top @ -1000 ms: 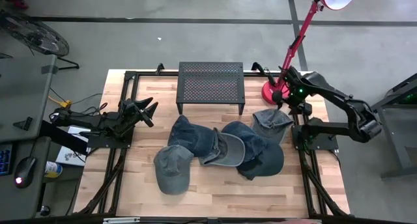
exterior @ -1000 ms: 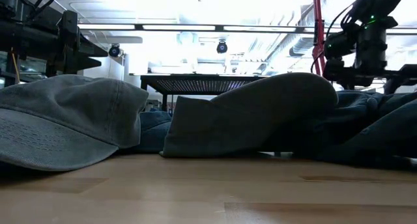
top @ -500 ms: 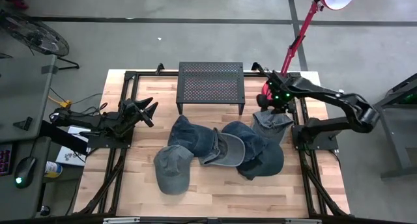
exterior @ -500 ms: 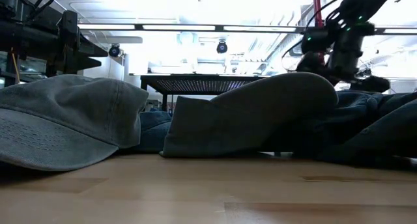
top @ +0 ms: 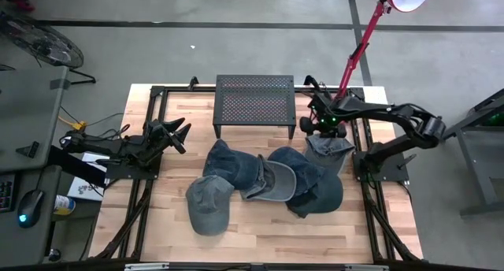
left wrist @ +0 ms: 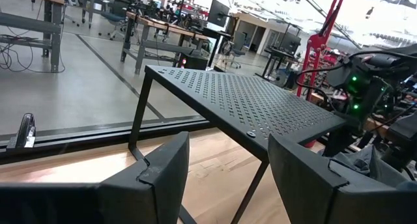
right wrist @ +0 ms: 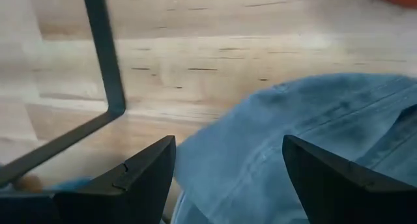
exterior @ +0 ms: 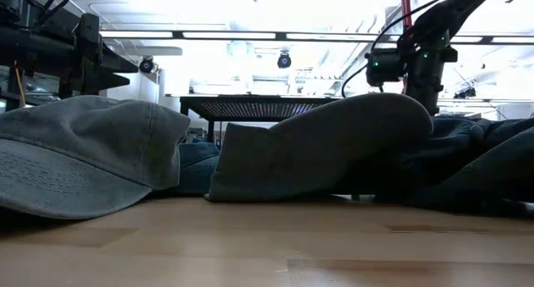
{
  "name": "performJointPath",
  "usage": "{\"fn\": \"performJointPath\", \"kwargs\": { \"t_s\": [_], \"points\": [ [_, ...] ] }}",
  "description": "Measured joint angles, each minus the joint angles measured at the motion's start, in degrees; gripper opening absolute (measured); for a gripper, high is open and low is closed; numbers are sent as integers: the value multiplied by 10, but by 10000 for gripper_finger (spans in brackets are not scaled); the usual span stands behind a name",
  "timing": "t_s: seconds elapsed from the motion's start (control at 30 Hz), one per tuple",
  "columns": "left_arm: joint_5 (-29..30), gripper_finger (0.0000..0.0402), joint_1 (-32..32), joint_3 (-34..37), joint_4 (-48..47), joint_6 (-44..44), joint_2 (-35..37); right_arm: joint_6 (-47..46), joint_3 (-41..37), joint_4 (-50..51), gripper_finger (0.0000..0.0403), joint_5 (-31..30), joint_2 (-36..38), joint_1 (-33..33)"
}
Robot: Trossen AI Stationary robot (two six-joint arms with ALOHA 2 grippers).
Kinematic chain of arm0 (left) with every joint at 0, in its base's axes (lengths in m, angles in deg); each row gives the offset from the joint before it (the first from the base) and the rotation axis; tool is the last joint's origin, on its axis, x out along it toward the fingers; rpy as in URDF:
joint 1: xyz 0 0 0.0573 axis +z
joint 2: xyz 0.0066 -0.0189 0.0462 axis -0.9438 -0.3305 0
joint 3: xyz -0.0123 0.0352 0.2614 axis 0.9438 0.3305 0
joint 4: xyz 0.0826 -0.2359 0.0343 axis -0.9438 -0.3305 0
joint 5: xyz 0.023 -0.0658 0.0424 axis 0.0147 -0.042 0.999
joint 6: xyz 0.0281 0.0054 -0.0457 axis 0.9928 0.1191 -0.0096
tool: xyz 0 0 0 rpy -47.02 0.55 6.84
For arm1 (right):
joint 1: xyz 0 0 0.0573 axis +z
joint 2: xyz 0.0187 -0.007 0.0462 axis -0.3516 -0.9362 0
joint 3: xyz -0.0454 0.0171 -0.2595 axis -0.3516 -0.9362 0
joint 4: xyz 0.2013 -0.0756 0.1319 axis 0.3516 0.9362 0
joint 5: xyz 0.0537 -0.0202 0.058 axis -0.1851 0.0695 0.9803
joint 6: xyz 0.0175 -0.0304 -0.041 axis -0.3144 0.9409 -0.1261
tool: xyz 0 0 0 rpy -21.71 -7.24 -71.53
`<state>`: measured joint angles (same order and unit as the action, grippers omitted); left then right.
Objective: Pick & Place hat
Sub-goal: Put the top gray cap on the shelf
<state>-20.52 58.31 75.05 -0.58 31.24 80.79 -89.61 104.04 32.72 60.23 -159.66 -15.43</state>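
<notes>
My left claw waits spread open at the pale wooden worktop edge, facing the black perforated metal stand; my right claw, fingers apart, hovers over the rightmost faded blue denim cap beside that stand, lined up to grasp it; no readable writing anywhere

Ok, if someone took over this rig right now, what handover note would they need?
Right gripper: open, above the back edge of the grey-blue hat nearest the red lamp base, beside the black mesh stand. It holds nothing.
Left gripper: open, empty, parked at the table's left side.
Hats: all in a loose pile on the wooden table; a grey one lies front left.
Done: nothing picked or placed yet.
Left: close on a hat, lift it and place it. The pictures do not show the drop spot.
</notes>
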Motion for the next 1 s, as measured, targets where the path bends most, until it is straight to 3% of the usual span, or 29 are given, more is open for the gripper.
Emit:
{"fn": "performJointPath", "kwargs": {
  "t_s": [0.57,1.0],
  "points": [
    [0,206,0,0,0,0,0,-75,0,-13,269,-12,-27,51],
    [0,206,0,0,0,0,0,-77,0,2,156,-7,-27,73]
  ]
}}
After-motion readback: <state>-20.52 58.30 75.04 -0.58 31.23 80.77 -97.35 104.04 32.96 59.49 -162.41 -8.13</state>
